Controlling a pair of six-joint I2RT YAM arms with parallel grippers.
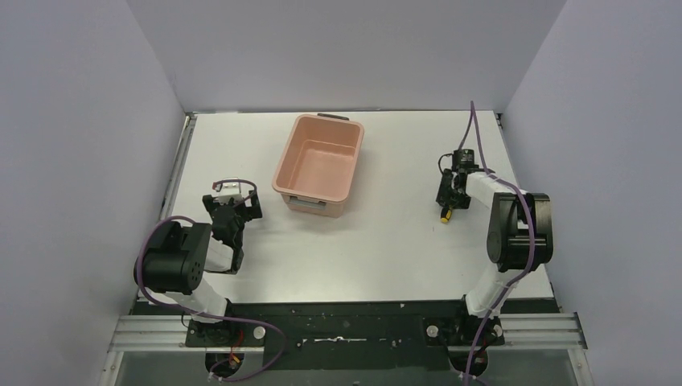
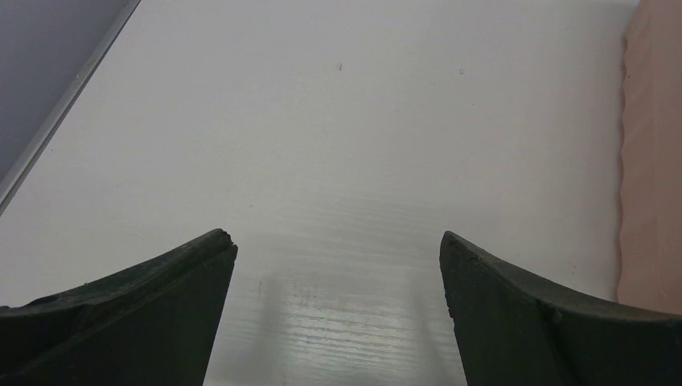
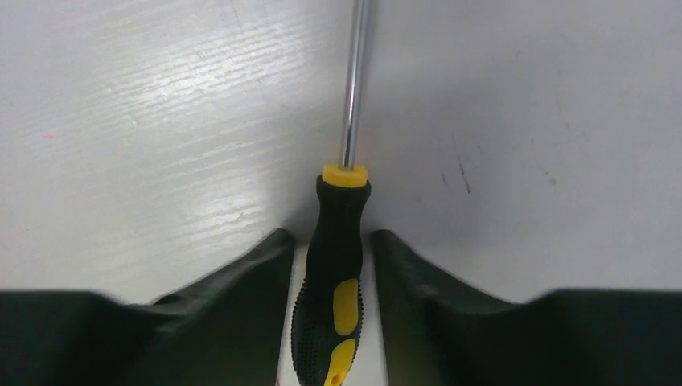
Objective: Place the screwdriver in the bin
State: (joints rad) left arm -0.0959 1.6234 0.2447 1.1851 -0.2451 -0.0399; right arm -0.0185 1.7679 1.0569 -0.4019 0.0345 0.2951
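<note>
Grasping the screwdriver (image 3: 339, 209) is the step in hand, as I judge it. The right fingers (image 3: 257, 281) stand narrow, one on each side of the black and yellow handle, low against the table (image 1: 386, 241). A thin strip of pale table shows between the handle and each finger, so they seem not yet to press on it. The metal shaft runs straight out ahead of the fingers, past their tips, and lies on the table.

The left fingers (image 2: 185, 273) are spread wide with nothing between them, only bare table under them. A pink edge of the bin (image 1: 283, 157) shows just to the right of them.

From the right fingers the bin is well apart, away to their left across the table, and nothing is in it.

The next move, in my opinion, calls first for a firm pinch on the handle, because it is round and may roll or slip if the fingers meet it off its middle. After this the screwdriver must be lifted high enough that the long shaft passes over the rim of the bin. Then it must be carried to the left until it is above the inside, and there the fingers can let it go.
</note>
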